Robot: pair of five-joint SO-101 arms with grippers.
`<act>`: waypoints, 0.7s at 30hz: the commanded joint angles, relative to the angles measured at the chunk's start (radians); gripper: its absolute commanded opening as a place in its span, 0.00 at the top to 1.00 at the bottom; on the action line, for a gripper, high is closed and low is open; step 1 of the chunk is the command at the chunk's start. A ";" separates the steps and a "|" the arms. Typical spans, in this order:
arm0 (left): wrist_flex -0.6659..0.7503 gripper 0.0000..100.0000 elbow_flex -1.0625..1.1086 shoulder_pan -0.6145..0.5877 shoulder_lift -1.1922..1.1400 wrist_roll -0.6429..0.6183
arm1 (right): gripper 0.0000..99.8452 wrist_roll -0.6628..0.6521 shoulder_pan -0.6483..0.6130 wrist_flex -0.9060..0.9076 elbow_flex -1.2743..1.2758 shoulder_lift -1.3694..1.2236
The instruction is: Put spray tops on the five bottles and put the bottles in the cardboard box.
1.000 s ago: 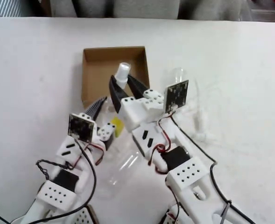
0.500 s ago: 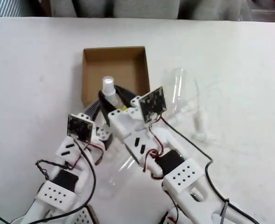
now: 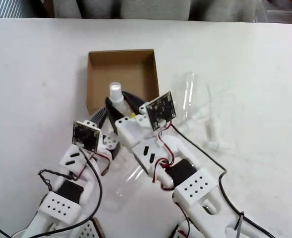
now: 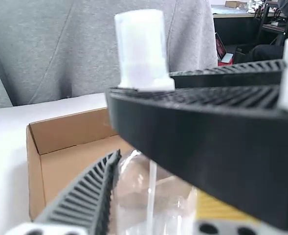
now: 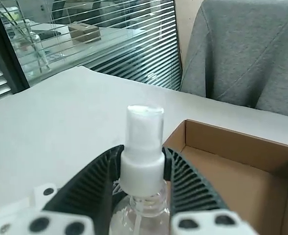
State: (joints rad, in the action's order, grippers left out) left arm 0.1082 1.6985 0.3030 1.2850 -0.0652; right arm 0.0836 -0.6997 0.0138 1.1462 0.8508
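A clear bottle [image 5: 140,218] stands upright at the near edge of the cardboard box [image 3: 121,69]. A white spray top [image 3: 115,91] sits on its neck. My right gripper [image 3: 117,98] is shut on the spray top's collar [image 5: 143,166], one black finger on each side. My left gripper [image 3: 109,120] is lower down, shut on the bottle's body [image 4: 148,196], and one of its ribbed fingers [image 4: 92,191] presses the glass. Its other finger is partly hidden behind the right arm. The right gripper's fingers cross the left wrist view just under the spray top [image 4: 141,49].
Another clear bottle [image 3: 188,94] lies right of the box, with loose spray tops and tubes [image 3: 210,129] beside it. A further clear bottle [image 3: 131,178] lies between the two arms. The box interior [image 5: 232,171] holds nothing visible.
The right gripper carried the spray top from over the box back toward the arms and down onto the bottle held by the left gripper. Little has moved in the last half second.
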 commanded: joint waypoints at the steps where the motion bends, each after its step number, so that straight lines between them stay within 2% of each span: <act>1: 0.002 0.90 -0.002 -0.002 0.025 -0.008 | 0.98 -0.012 0.016 0.022 -0.014 0.005; 14: 0.003 0.90 -0.002 -0.015 0.025 -0.008 | 0.98 -0.012 0.018 0.022 -0.008 0.071; 21: 0.003 0.90 -0.002 -0.015 0.025 -0.008 | 0.98 -0.012 -0.004 0.117 -0.012 0.122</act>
State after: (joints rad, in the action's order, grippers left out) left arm 0.1097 1.6985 0.3000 1.2866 -0.0621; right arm 0.0836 -0.6874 0.1135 1.1477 0.9444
